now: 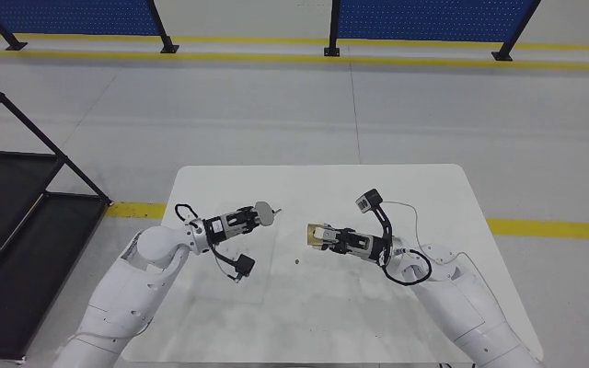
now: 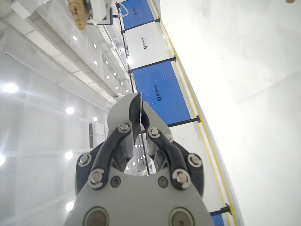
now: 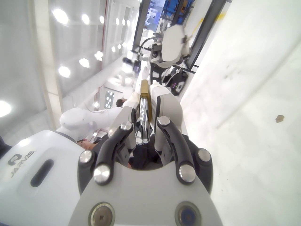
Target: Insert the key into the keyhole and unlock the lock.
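left gripper [image 1: 265, 215] held above the white counter [image 1: 433, 198], jaws pinched almost closed on the thin key [image 2: 141, 109], seen edge-on between the pads. a short gap to the right, then the brass padlock [image 2: 75, 5], also off the counter, keyhole end facing the key. a small brown speck [image 1: 297, 261] lies on the counter under that gap. right gripper [image 1: 324, 238]: jaws clamped on the padlock's flat sides, shackle pointing back toward the wrist.

bright ceiling lamps [image 2: 10, 88] flare in wrist views; table [image 2: 235, 48] perhaps glare-washed.
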